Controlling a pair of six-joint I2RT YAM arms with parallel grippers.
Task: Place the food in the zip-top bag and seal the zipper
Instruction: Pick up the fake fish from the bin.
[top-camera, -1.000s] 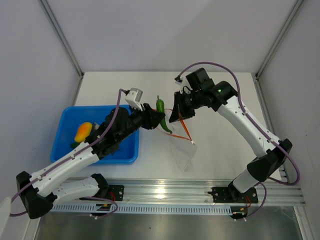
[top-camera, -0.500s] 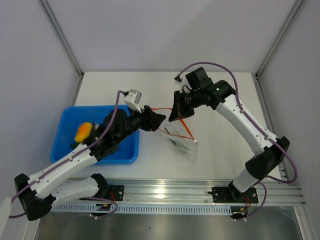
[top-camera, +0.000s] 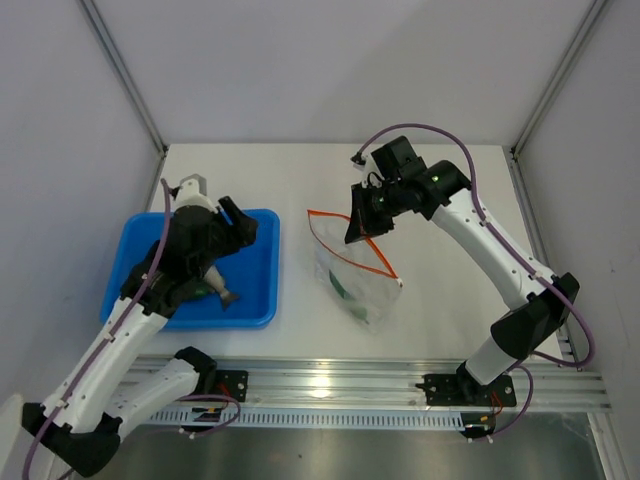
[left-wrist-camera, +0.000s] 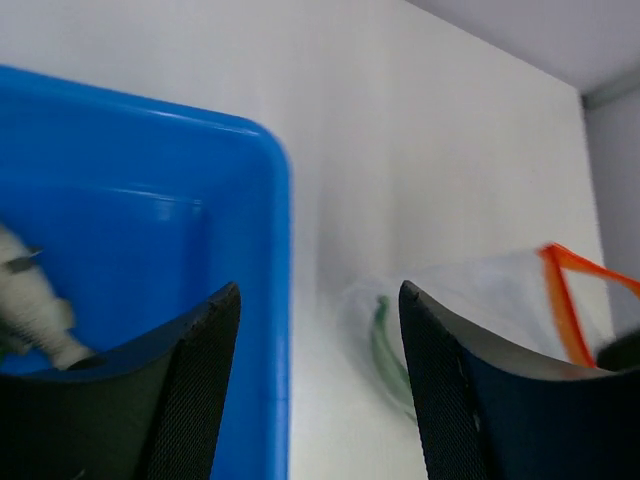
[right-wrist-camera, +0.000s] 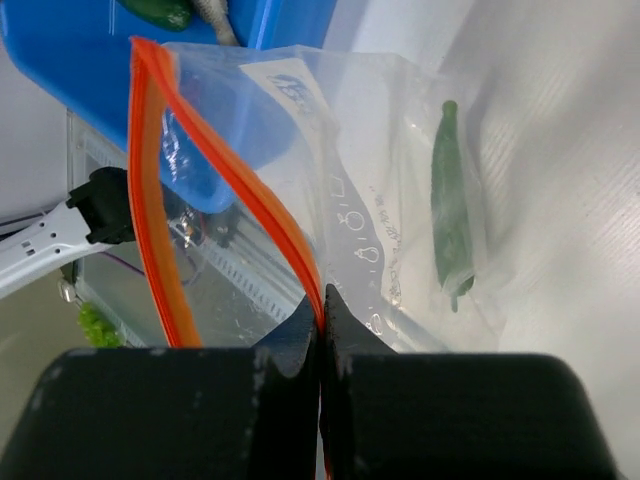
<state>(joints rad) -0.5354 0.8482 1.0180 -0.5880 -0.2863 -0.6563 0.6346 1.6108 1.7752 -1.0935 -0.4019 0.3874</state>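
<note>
The zip-top bag (right-wrist-camera: 380, 150) between the right fingers (right-wrist-camera: 290, 350) is clear, crinkly plastic. The tray (left-wrist-camera: 130, 180) beyond the left fingers (left-wrist-camera: 190, 400) is smooth, glossy plastic.

White matte table (top-camera: 290, 170), blue tray (top-camera: 258, 270) resting on its left half near the front edge, clear zip-top bag (top-camera: 365, 290) hanging from the right gripper just right of the tray and apart from it, dark green piece (top-camera: 338, 288) inside the bag, orange-red zipper (top-camera: 375, 262) toward the far side

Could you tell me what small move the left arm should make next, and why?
Probably lower the open left gripper into the blue tray toward the green piece: only one green pepper is in the bag, whose zipper the right gripper pinches.
</note>
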